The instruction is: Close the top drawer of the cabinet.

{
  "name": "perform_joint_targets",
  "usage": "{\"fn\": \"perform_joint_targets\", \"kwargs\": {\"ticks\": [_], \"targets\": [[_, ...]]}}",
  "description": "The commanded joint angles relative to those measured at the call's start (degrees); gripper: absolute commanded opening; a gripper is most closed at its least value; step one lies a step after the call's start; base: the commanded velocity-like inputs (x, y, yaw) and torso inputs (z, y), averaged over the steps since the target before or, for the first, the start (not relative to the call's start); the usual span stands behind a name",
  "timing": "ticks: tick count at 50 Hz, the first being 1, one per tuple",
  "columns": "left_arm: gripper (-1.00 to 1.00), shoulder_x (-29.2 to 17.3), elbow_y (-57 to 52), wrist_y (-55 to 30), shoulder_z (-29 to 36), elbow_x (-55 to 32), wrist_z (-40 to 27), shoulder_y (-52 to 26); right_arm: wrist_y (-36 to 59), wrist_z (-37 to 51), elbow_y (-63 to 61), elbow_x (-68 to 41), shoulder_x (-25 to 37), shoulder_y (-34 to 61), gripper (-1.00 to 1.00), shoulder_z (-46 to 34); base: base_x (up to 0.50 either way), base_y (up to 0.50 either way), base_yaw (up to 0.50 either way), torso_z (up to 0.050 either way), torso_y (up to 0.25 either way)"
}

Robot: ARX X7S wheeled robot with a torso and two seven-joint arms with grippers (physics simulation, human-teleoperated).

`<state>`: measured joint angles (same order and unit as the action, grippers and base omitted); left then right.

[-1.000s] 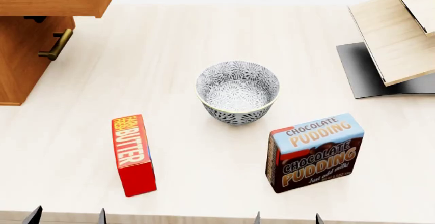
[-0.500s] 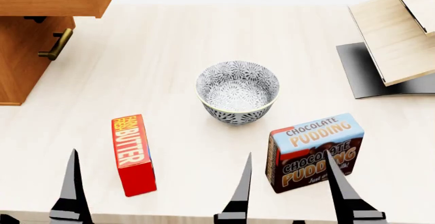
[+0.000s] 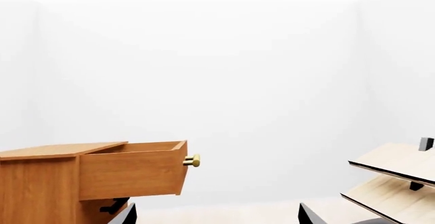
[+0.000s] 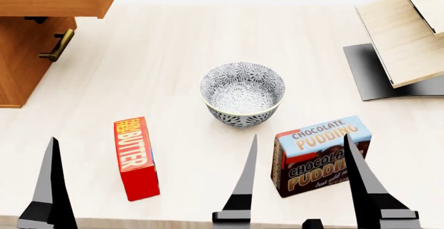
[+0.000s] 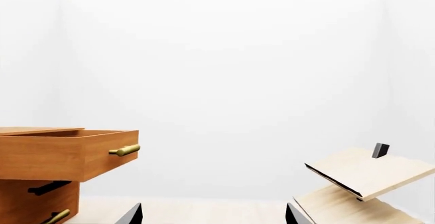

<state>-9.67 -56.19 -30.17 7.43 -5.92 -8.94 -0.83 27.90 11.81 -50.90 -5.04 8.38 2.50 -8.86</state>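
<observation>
I see the top drawer (image 5: 68, 155), orange-brown with a brass bar handle (image 5: 124, 150), pulled well out of the cabinet (image 3: 37, 188) above the lower drawer front (image 4: 24, 57). Both my left end effector (image 4: 145, 187) and right end effector (image 4: 355, 182) stand wide apart, empty, over the worktop (image 4: 173, 41) well short of the cabinet.

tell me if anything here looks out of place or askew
Only the top drawer stands out: it is pulled well out of the cabinet, overhanging the lower drawer front. The bowl, butter box and pudding box sit intact on the table, nothing spilled.
</observation>
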Motion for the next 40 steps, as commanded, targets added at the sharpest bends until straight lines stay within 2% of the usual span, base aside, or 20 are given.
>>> {"fn": "perform_joint_targets", "kwargs": {"ticks": [1, 40], "targets": [[1.0, -0.75, -2.03, -1.54, 0.34, -0.69, -0.78, -0.32, 0.75, 0.86, -1.22, -1.03, 1.07, 0.27, 1.0, -0.49, 0.5, 0.0, 0.0, 0.0, 0.0], [1.0, -4.45, -3.29, -1.88, 1.89, -4.19, -5.56, -1.43, 2.06, 2.85, -1.86, -2.92, 2.77, 1.02, 1.0, -1.01, 0.5, 0.0, 0.0, 0.0, 0.0]]}}
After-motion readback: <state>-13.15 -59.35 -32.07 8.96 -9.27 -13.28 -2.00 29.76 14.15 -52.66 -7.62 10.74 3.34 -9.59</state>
